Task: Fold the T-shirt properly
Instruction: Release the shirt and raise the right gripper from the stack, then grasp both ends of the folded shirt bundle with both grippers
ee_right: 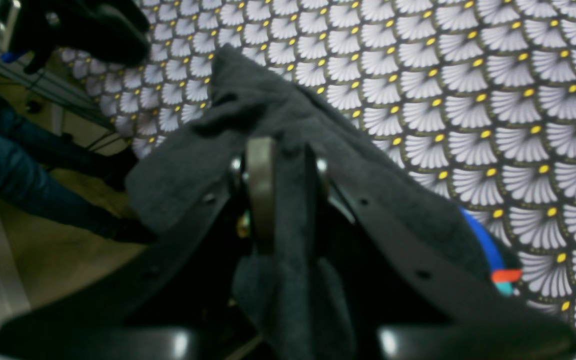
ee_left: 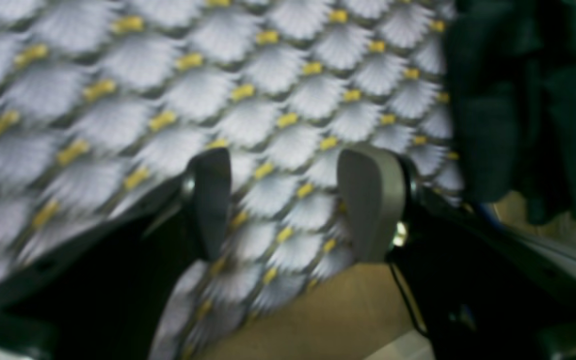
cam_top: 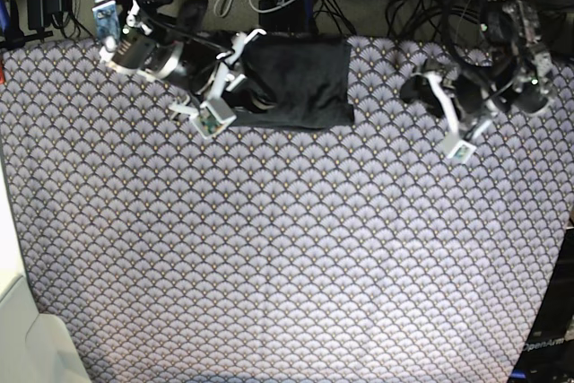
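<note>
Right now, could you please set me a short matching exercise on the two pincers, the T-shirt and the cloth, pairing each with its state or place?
Column one:
1. left pincer
2. right pincer
3. T-shirt
4. patterned cloth

Column two:
A. bunched at the far edge of the table
B. open, holding nothing
C. spread under everything
D. shut on dark fabric

Pairs: 1-B, 2-D, 3-A, 4-C
</note>
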`<action>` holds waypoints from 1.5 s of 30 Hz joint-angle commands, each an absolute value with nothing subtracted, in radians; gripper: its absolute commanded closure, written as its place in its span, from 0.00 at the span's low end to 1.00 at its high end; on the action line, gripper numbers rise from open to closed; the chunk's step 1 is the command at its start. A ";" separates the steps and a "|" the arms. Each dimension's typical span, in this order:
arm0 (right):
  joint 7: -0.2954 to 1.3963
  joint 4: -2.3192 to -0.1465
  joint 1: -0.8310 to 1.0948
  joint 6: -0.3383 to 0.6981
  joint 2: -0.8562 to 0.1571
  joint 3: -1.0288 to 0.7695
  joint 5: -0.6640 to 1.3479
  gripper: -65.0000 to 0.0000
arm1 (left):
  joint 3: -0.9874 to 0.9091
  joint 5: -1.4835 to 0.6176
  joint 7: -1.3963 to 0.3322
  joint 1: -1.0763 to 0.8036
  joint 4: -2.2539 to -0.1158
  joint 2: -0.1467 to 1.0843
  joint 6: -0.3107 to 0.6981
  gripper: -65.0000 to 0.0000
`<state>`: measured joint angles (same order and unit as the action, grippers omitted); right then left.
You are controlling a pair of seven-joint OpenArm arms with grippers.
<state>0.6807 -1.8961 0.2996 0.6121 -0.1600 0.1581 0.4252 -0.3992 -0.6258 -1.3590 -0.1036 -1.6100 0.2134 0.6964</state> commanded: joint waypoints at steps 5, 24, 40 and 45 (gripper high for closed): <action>0.659 -1.913 0.294 0.619 -0.185 0.156 0.441 0.86 | -0.343 -0.676 -1.346 -0.079 -1.601 0.163 0.698 0.43; 0.661 -1.911 0.292 0.619 -0.225 0.162 0.440 0.86 | -0.346 -0.964 -1.346 -0.137 -1.483 0.088 0.698 0.43; 0.662 -1.911 0.295 0.619 -0.234 0.163 0.440 0.86 | -0.346 -0.964 -1.303 -0.143 -1.408 0.039 0.698 0.44; 0.662 -1.911 0.295 0.619 -0.234 0.163 0.440 0.86 | -0.348 -0.964 -1.302 -0.122 -1.299 0.016 0.698 0.44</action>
